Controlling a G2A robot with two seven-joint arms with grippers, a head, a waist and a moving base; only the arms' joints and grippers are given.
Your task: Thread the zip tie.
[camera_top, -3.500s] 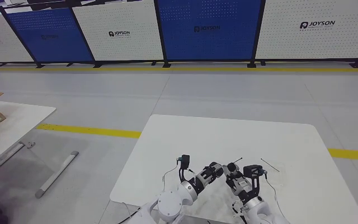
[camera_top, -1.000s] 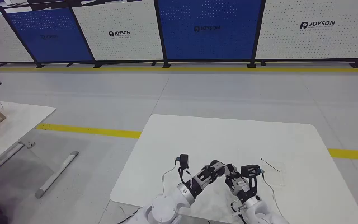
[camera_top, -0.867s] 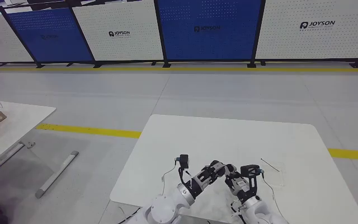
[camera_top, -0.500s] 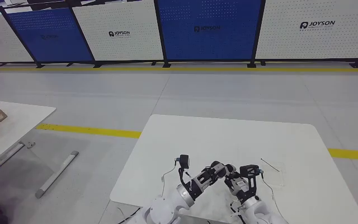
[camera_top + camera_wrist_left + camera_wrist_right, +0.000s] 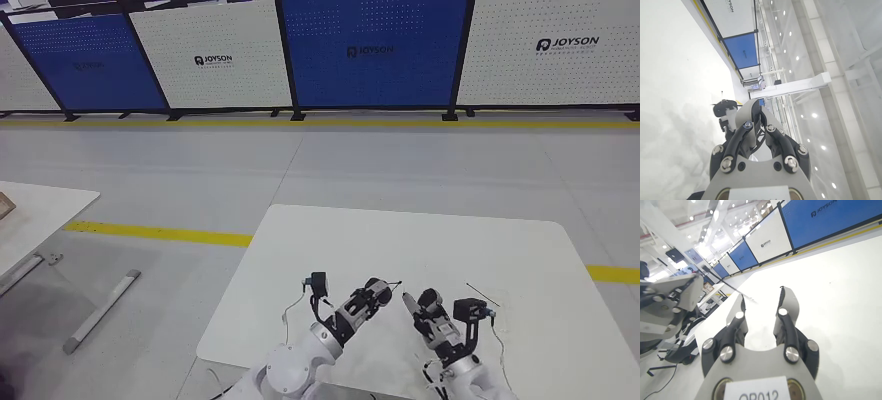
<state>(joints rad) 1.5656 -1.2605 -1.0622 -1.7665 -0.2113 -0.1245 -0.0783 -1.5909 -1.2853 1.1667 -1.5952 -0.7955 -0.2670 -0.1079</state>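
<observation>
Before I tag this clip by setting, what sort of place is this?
Probably a factory or industrial hall: blue and white partition panels fence a grey floor marked with a yellow line, and the left wrist view shows a high ceiling with rows of lights.

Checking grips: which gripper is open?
The right gripper: its jaws stand wide apart, gripping nothing. The left gripper is shut, holding the zip tie.
</observation>
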